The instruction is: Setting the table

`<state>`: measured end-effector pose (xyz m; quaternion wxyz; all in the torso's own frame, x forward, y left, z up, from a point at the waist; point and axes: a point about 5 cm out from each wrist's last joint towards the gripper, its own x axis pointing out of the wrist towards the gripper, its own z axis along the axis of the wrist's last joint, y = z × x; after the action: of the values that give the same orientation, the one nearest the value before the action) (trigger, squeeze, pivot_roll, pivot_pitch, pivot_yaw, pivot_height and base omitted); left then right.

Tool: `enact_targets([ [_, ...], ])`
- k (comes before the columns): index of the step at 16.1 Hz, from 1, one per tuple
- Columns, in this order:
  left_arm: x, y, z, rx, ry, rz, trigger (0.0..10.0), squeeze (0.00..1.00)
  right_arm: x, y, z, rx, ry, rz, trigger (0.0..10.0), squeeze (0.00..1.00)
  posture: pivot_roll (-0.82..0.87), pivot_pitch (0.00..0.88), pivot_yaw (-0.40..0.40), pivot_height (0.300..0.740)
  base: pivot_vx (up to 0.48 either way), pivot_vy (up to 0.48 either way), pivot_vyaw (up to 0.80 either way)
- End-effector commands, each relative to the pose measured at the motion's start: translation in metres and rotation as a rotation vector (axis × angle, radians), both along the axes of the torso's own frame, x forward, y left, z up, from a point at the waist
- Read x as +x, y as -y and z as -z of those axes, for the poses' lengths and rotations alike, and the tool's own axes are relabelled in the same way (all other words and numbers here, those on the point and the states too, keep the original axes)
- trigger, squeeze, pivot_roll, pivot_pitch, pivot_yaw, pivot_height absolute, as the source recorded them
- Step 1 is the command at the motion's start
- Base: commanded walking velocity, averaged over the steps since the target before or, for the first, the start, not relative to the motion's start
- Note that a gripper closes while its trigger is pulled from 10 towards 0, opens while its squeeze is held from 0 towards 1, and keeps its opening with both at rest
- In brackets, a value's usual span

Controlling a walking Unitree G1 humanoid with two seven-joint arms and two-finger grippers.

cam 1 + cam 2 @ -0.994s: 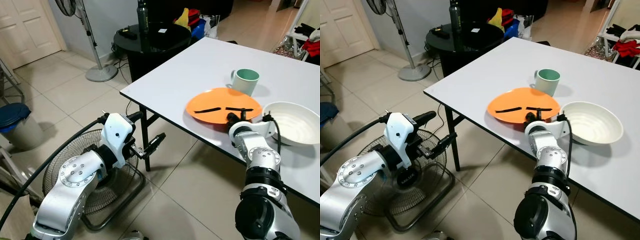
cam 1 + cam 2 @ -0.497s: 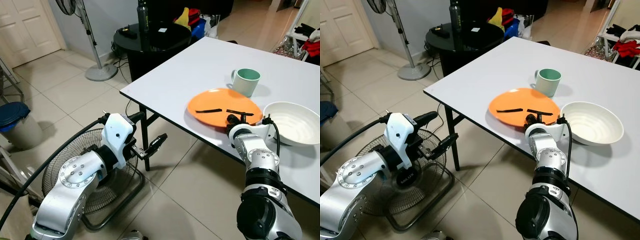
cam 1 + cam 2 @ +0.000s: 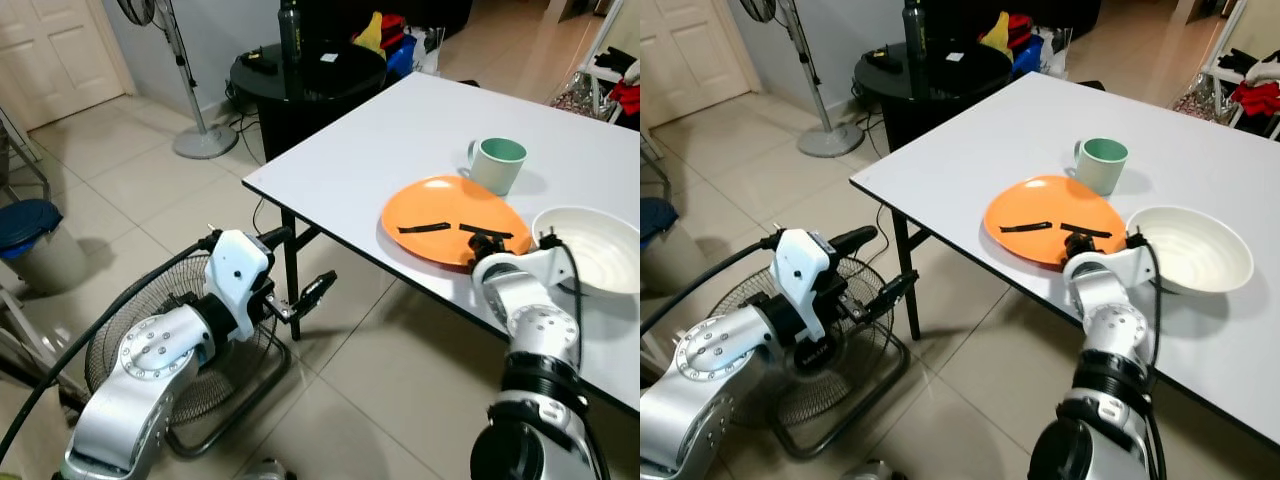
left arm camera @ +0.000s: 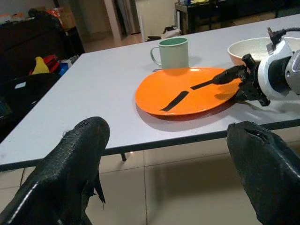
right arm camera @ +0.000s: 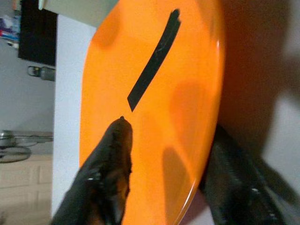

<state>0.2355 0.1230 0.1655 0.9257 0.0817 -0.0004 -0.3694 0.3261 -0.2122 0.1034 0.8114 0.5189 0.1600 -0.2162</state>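
Since a second ago, the right pincer (image 3: 488, 243) has stayed at the near rim of the orange plate (image 3: 452, 217), one finger on top and one under, and the plate has barely moved. It lies on the white table (image 3: 400, 140), right of the frame's middle, between a green mug (image 3: 497, 164) and a white bowl (image 3: 592, 246). Lower left, the left pincer (image 3: 308, 293) hangs with fingers apart, over a floor fan (image 3: 130, 345).

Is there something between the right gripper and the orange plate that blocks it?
No, nothing visible does. The right gripper is already at the near rim of the orange plate, one finger above the rim and one below it. The white bowl sits beside the plate, and the green mug behind it, both out of the way.
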Motion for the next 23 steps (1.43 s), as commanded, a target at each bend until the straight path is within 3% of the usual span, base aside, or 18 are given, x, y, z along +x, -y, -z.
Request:
enact_targets([
  [1,-0.002,0.000,-0.001,0.005,0.004,0.003,10.0,0.00,-0.008,0.004,-0.003,-0.032,-0.046,0.009,10.0,1.00,0.13,0.000,0.051,0.740,0.000,0.000,0.00],
  [5,-0.002,0.000,-0.001,0.004,0.001,0.003,10.0,0.00,-0.024,0.014,-0.016,-0.076,-0.069,0.061,10.0,1.00,0.13,0.000,0.054,0.740,0.000,0.000,0.00],
  [9,-0.002,0.000,0.000,0.001,0.001,0.002,10.0,0.00,-0.044,0.010,-0.030,-0.139,-0.060,-0.032,10.0,1.00,0.13,0.000,0.057,0.740,0.000,0.000,0.00],
  [12,0.005,-0.008,0.000,-0.005,0.016,-0.146,10.0,0.00,-0.061,-0.012,-0.065,-0.666,0.076,-0.366,10.0,1.00,0.12,0.000,0.060,0.740,0.000,0.000,0.00],
  [13,0.007,-0.009,0.001,-0.013,0.030,-0.182,10.0,0.00,-0.066,-0.024,-0.069,-0.771,0.109,-0.460,10.0,1.00,0.12,0.000,0.061,0.740,0.000,0.000,0.00],
  [14,0.011,-0.010,0.003,-0.021,0.032,-0.267,10.0,0.00,-0.072,-0.041,-0.071,-1.012,0.165,-0.569,10.0,1.00,0.12,0.000,0.062,0.740,0.000,0.000,0.00],
  [16,0.013,-0.013,0.004,0.006,0.053,-0.344,10.0,0.00,-0.076,-0.051,-0.072,-1.204,0.214,-0.580,10.0,1.00,0.12,0.000,0.056,0.740,0.000,0.000,0.00],
  [17,0.013,-0.014,0.004,-0.008,0.053,-0.374,10.0,0.00,-0.079,-0.052,-0.071,-1.233,0.219,-0.555,10.0,1.00,0.12,0.000,0.042,0.740,0.000,0.000,0.00],
  [20,0.011,-0.018,0.002,-0.037,0.058,-0.409,10.0,0.00,-0.084,-0.050,-0.070,-1.160,0.243,-0.510,10.0,1.00,0.12,0.000,0.037,0.740,0.000,0.000,0.00],
  [21,0.014,-0.020,0.001,-0.045,0.058,-0.420,10.0,0.00,-0.082,-0.049,-0.069,-1.155,0.242,-0.518,10.0,0.00,0.12,0.000,0.033,0.740,0.000,0.000,0.00],
  [23,0.017,-0.022,0.001,-0.043,0.059,-0.429,10.0,0.00,-0.078,-0.051,-0.070,-1.162,0.260,-0.528,10.0,0.00,0.12,0.000,0.032,0.740,0.255,0.000,0.00],
])
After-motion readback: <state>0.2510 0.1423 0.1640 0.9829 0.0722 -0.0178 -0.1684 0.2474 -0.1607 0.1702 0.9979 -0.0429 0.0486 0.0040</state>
